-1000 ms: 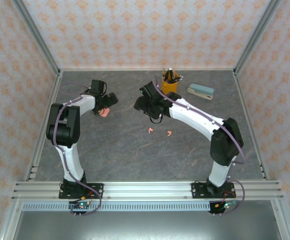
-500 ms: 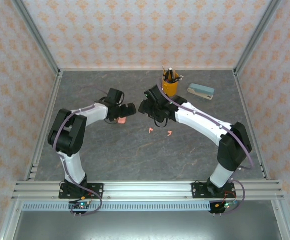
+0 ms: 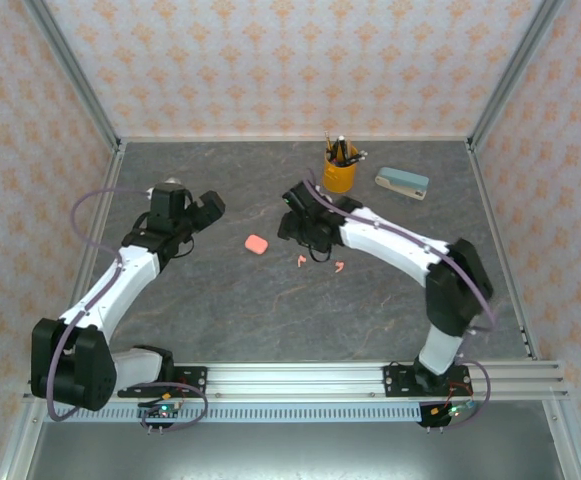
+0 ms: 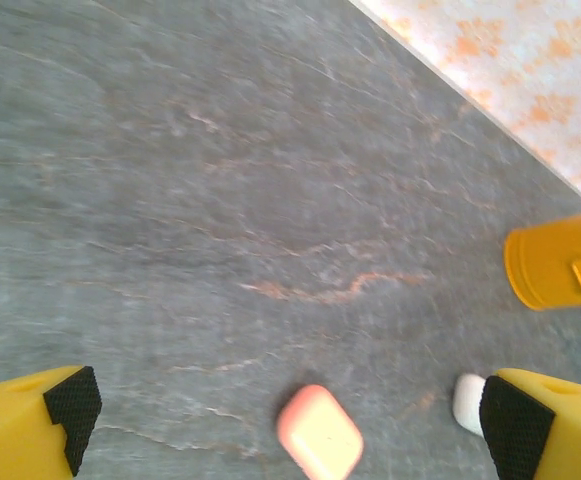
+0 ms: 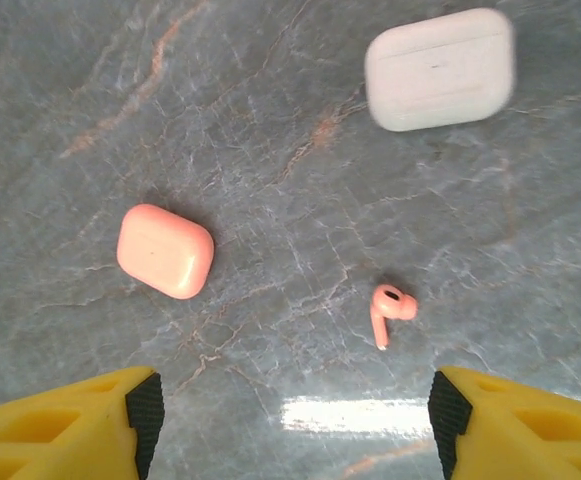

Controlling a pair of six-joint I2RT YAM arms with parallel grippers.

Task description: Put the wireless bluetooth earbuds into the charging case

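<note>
A salmon-pink charging case (image 3: 256, 243) (image 4: 319, 433) (image 5: 165, 250) lies shut on the grey table, free of both grippers. Two pink earbuds (image 3: 301, 260) (image 3: 339, 266) lie just right of it; one earbud (image 5: 390, 308) rests between and ahead of my right fingers. A white case (image 5: 440, 68) (image 4: 467, 402) lies shut farther out. My right gripper (image 3: 308, 240) (image 5: 296, 415) hovers open over the earbuds, with nothing in it. My left gripper (image 3: 205, 208) (image 4: 290, 412) is wide open and empty, off to the left of the pink case.
A yellow pen cup (image 3: 340, 172) (image 4: 560, 262) stands at the back, with a teal stapler-like block (image 3: 402, 183) to its right. Patterned walls and metal frame rails close in the table (image 3: 220, 300) on three sides.
The left gripper brought the pink case from the left to mid-table, let it go and drew back to the left. The right gripper lowered slightly toward the earbuds and widened a little.
</note>
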